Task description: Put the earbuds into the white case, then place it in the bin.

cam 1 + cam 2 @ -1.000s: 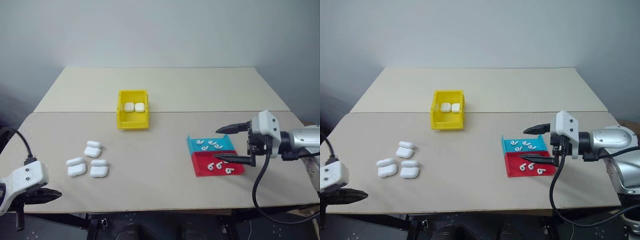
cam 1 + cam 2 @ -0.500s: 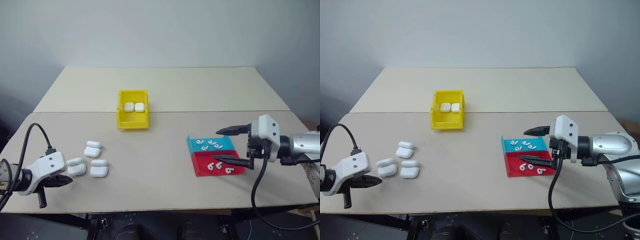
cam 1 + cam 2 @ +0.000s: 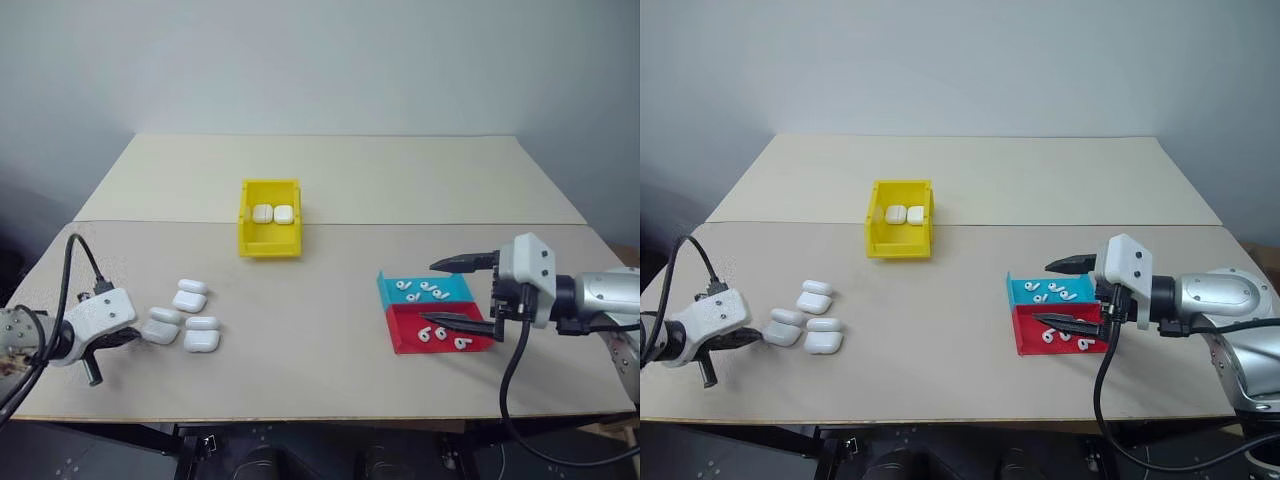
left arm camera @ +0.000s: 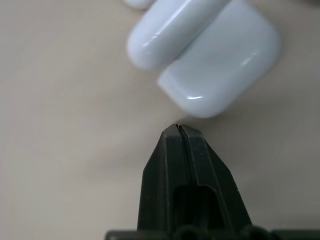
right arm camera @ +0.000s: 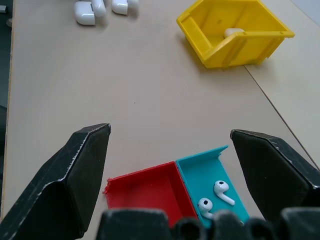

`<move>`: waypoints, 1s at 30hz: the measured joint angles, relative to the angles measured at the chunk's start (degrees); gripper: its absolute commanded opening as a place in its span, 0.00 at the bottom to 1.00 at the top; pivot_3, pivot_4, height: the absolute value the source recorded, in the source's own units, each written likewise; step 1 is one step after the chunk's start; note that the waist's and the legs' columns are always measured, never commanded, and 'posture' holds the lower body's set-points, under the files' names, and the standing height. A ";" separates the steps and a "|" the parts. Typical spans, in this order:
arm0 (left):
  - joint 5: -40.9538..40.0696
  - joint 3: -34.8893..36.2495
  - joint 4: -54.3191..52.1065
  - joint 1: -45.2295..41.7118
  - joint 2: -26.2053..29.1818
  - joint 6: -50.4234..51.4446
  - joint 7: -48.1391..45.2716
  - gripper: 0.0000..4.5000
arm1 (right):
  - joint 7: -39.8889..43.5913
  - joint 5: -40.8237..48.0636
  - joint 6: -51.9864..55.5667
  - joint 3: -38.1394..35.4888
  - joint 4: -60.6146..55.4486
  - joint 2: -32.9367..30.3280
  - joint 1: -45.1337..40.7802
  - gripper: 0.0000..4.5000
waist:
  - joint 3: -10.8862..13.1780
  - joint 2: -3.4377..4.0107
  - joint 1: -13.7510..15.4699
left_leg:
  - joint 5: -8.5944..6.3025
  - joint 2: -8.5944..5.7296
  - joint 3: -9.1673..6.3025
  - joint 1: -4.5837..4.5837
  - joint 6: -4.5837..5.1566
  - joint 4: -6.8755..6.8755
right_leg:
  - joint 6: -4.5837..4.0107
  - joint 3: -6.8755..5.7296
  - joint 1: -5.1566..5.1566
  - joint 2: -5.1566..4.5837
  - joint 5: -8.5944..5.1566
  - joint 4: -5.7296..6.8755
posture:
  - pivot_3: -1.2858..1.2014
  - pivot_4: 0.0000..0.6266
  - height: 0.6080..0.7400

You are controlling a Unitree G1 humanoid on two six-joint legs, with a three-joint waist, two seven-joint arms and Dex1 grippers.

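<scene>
Left wrist view has my left gripper (image 4: 178, 129) pressed together, tips just short of the nearest white case (image 4: 207, 60), perhaps touching. Beyond that case cluster stands the bin (image 3: 269, 232). My right gripper (image 3: 462, 293) gapes wide over the earbuds (image 3: 441, 334), well right of it.

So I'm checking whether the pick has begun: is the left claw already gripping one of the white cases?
No: the left claw is shut with its tips just short of the nearest white case, holding nothing.
</scene>
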 measured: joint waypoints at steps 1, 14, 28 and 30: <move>0.23 -0.30 0.64 -0.84 -0.50 -0.17 0.80 0.00 | -0.08 0.00 0.00 0.00 -0.15 0.02 0.00 1.00 | 0.00 0.00 0.00 | 0.00 0.00 0.00 0.00 0.00 0.00 | 0.00 0.00 0.00 0.00 0.00 0.00 | 0.52 0.24 1.00; -7.71 11.23 -4.41 2.67 6.66 6.53 -7.83 0.57 | -1.43 0.98 0.04 -0.63 -1.98 0.85 1.90 1.00 | 0.01 -0.03 -0.21 | 0.00 0.02 -0.02 -0.01 0.00 0.01 | 0.02 -0.02 -0.02 0.00 -0.01 0.00 | 0.52 0.24 1.00; -14.03 22.30 -27.33 9.19 0.47 23.09 -2.83 0.99 | -2.18 1.04 0.23 1.13 -2.41 2.83 1.19 1.00 | 0.01 -0.04 -0.21 | 0.00 0.00 -0.03 0.02 0.00 0.01 | 0.01 0.02 0.03 0.01 0.00 0.01 | 0.52 0.24 1.00; -13.76 22.30 -30.05 9.52 0.23 26.01 -0.89 0.99 | -2.12 1.09 0.28 1.36 -2.40 2.84 1.11 1.00 | 0.01 -0.04 -0.13 | 0.00 0.01 -0.04 0.04 -0.01 0.01 | 0.01 0.01 0.04 0.02 0.00 0.02 | 0.52 0.24 1.00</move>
